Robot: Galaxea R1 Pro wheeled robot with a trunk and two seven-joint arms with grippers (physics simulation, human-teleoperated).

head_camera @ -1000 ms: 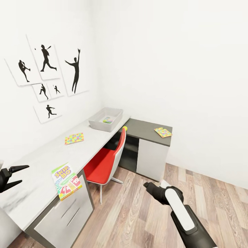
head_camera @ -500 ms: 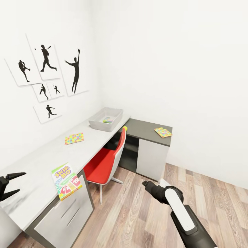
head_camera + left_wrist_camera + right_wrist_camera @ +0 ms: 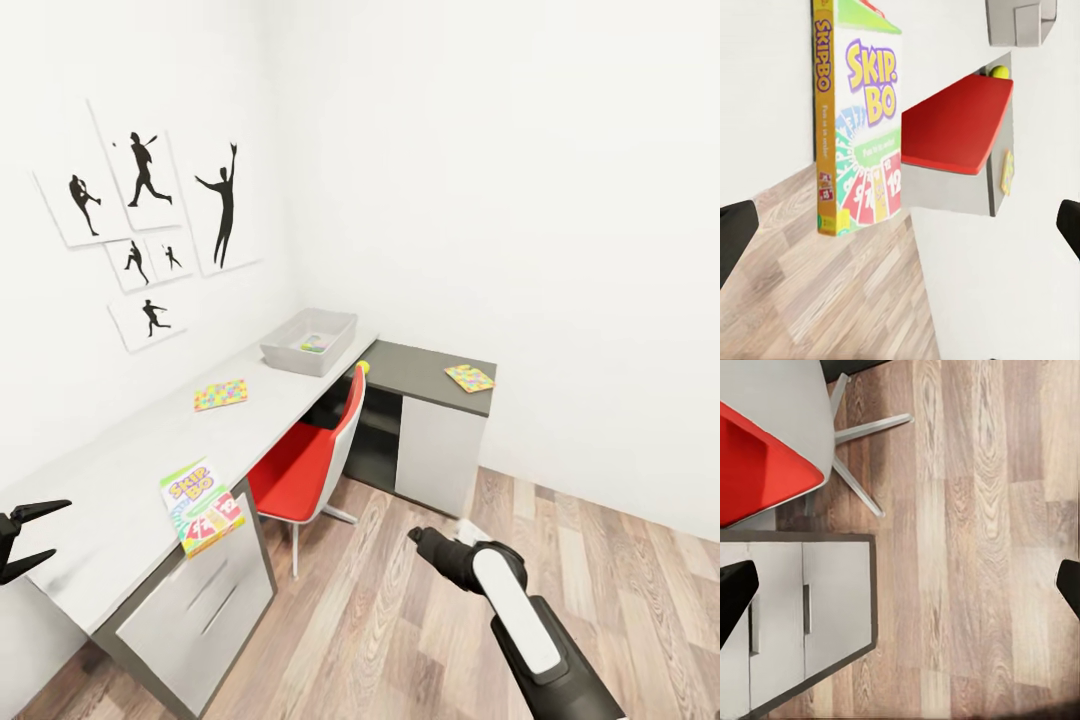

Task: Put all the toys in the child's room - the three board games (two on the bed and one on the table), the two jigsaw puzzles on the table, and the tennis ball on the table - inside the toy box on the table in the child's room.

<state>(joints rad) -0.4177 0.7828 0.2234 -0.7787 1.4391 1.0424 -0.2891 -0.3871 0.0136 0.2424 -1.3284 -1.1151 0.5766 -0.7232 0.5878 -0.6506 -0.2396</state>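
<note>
At the far left of the head view, the left gripper (image 3: pixel 22 538) hovers just above the near end of the table (image 3: pixel 120 480), jaws spread and holding nothing. It stands short of the SKIP-BO box (image 3: pixel 201 506), which suggests an approach to that board game is the step in hand.

The SKIP-BO box lies flat at the table's front edge, above the drawers (image 3: pixel 195 610), with one corner appearing to overhang slightly. In the left wrist view the box (image 3: pixel 859 120) shows a yellow spine, a green top and fanned red, green and yellow cards; the overhang may offer the fingers a purchase.

Further along the table, one jigsaw puzzle (image 3: pixel 221 394) lies flat, thin and covered in yellow, pink and blue pieces. Beyond it stands the toy box (image 3: pixel 310 342), a shallow grey tray with a flared rim; something colourful already lies inside, too small to identify.

The red chair (image 3: pixel 305 465) is pushed under the table. The tennis ball (image 3: pixel 363 368), small and yellow-green, shows just above the chair back at the table's edge.

The second jigsaw puzzle (image 3: pixel 470 378) lies on the dark cabinet section (image 3: pixel 425 372).

The right gripper (image 3: pixel 420 540) hangs over the wood floor (image 3: pixel 400 620), well apart from every toy. In the right wrist view its fingers (image 3: pixel 736 592) stand wide apart with nothing between them.
</note>
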